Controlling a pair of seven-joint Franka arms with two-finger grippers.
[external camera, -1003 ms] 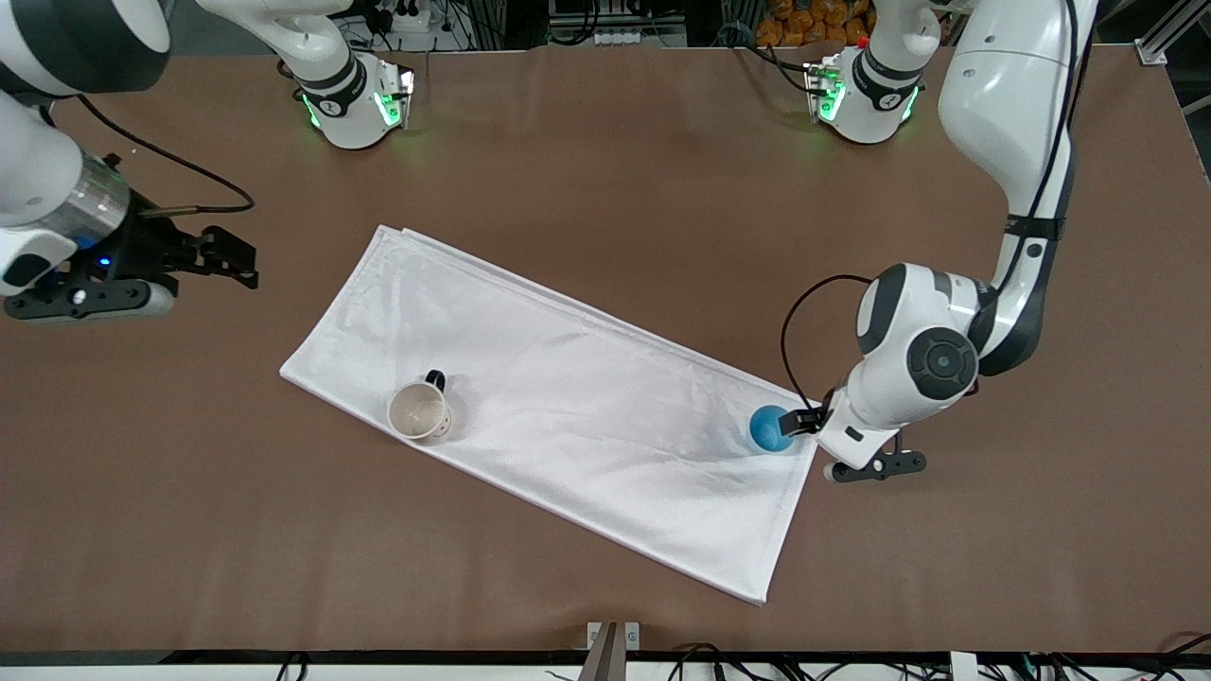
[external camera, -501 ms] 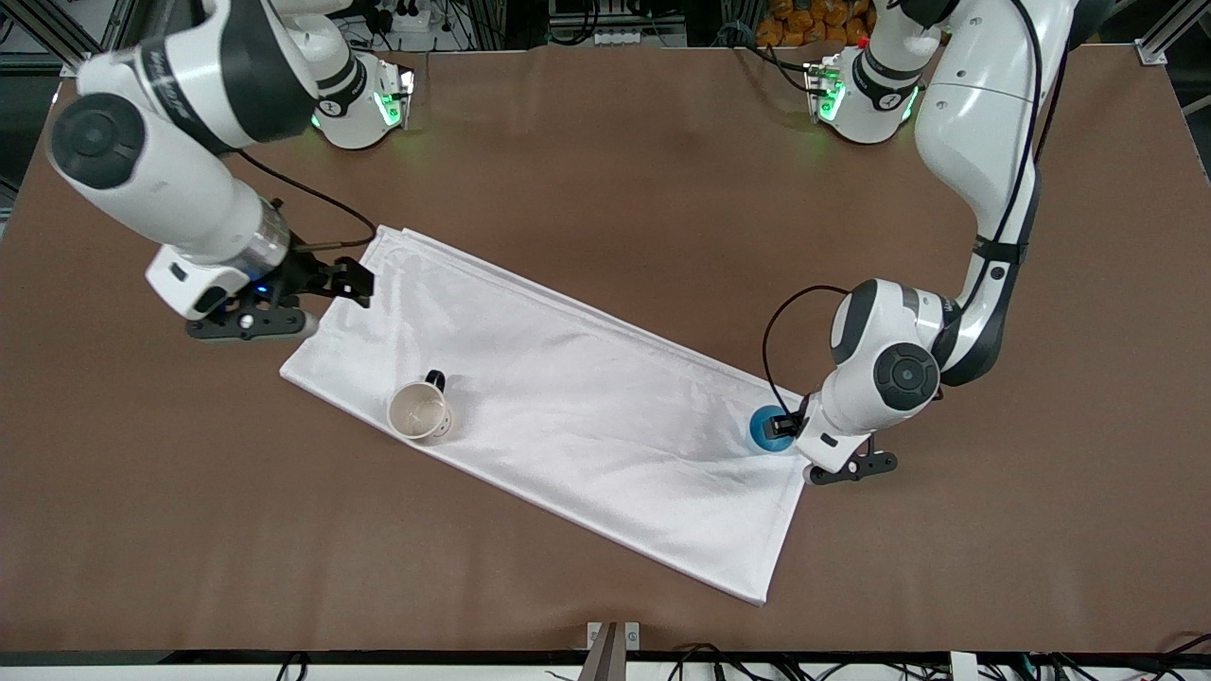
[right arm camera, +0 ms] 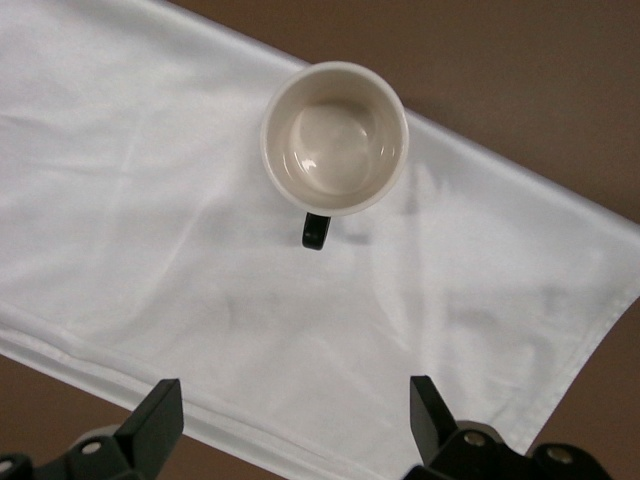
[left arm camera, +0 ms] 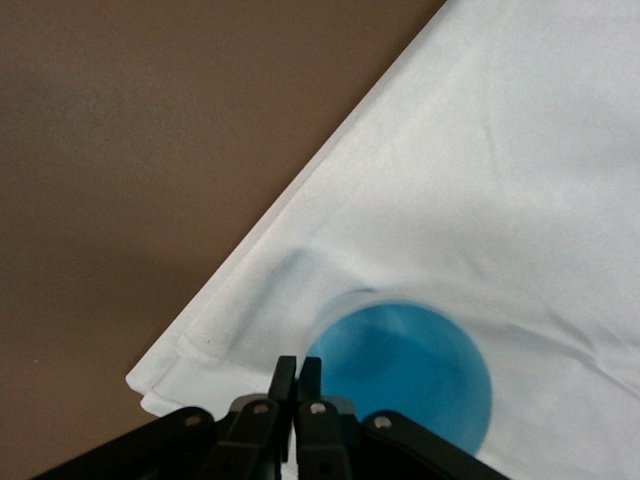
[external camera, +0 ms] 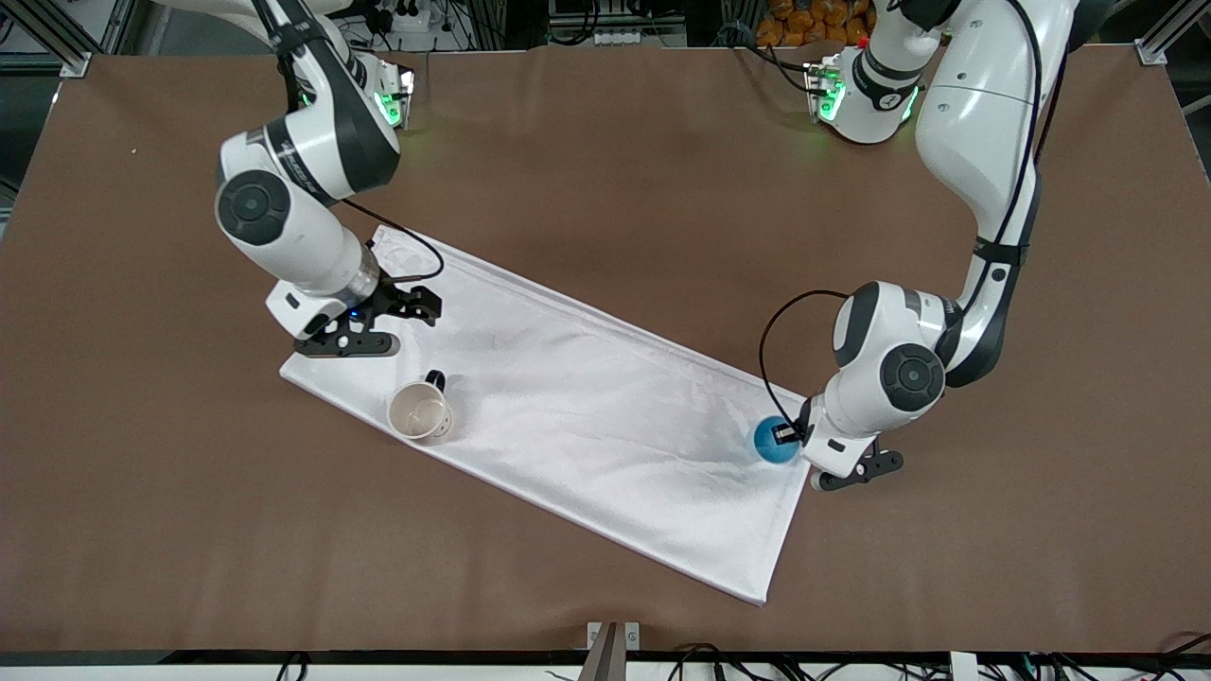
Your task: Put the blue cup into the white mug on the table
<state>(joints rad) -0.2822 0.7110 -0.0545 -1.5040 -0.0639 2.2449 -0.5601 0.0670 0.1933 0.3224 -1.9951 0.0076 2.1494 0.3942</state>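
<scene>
The blue cup (external camera: 773, 445) stands on the white cloth near the left arm's end of the table (external camera: 605, 161). My left gripper (external camera: 786, 433) is shut on the cup's rim: in the left wrist view the gripper (left arm camera: 297, 371) has one finger inside the cup (left arm camera: 405, 372) and one outside. The white mug (external camera: 417, 411), with its black handle, stands upright and empty on the cloth toward the right arm's end. My right gripper (external camera: 423, 308) is open and empty over the cloth, beside the mug. In the right wrist view the mug (right arm camera: 335, 135) shows past the spread gripper (right arm camera: 290, 402).
A white rectangular cloth (external camera: 587, 407) lies slantwise across the middle of the table, under both the cup and the mug. Its folded edge and a corner show in the left wrist view (left arm camera: 200, 340). Bare brown tabletop surrounds it.
My right arm has swung in from the table's end to over the cloth beside the mug. My left gripper has closed in on the blue cup, which has shifted slightly toward the front camera.
</scene>
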